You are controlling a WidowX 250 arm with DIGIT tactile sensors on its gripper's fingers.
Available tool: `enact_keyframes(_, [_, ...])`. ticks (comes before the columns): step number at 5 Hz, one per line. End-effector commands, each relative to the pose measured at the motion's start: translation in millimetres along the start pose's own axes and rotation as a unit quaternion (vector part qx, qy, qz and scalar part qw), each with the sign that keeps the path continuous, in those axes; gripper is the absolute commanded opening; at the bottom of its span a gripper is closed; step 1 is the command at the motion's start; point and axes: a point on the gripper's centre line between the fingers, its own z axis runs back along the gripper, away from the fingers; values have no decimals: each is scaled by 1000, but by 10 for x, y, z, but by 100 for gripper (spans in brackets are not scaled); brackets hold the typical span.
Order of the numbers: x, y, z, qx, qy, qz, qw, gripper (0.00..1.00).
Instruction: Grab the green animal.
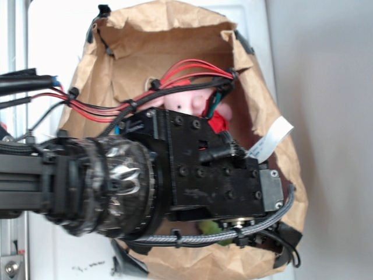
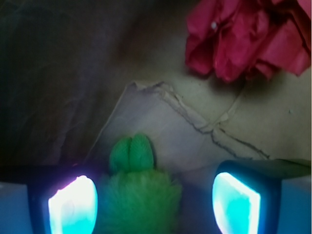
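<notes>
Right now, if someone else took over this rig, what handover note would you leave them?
Gripper: open, lowered inside the brown paper bag, holding nothing.
Green animal: on the bag floor between the two fingers, closer to the left one in the wrist view. In the exterior view only a green sliver shows under the arm.
Other contents: red ruffled cloth lies farther in, apart from the green toy; pink plush bunny sits toward the back of the bag.
Done: gripper lined up around the toy.
Left: close on the green animal and lift it; nothing grasped yet.
</notes>
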Motion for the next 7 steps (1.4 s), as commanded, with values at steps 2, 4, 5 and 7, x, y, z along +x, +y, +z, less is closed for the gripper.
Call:
enact_keyframes(2, [-321,64,-468,73,2,-12,997,100])
enact_keyframes(4, [374,-404,-122,-5,18,-34,999,0])
enact_keyframes(5, [539,-270,267,-57,34,-55,996,0])
enact_keyframes(7, [397,312,944,-132,10,-94,987,0])
